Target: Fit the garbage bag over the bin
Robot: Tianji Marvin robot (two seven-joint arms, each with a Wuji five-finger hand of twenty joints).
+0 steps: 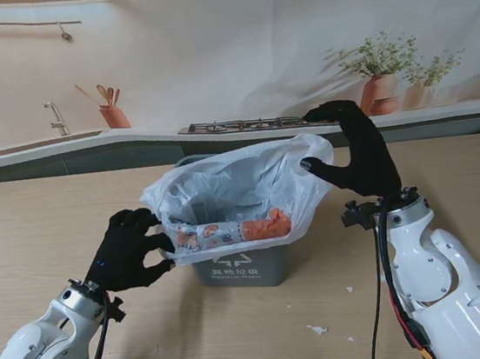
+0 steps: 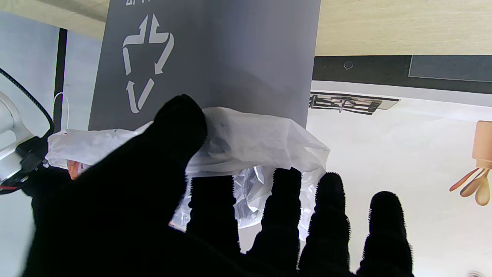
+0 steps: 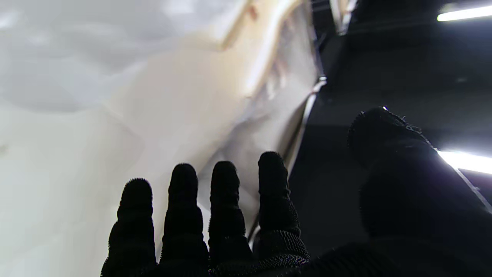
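1. Because the thin, translucent white plastic garbage bag [image 1: 232,189] is only draped loosely into the small grey plastic bin [image 1: 238,267] at the middle of the table, its right edge billowing high, a careless tug could tear it or tip the light bin
2. The black-gloved left hand [image 1: 129,250] pinches the bag's near-left hem at the rim; a slip would let it fall inside
3. The black-gloved right hand [image 1: 355,152] stands raised at the bag's right, fingers spread, thumb clear of the film; no firm grip shows
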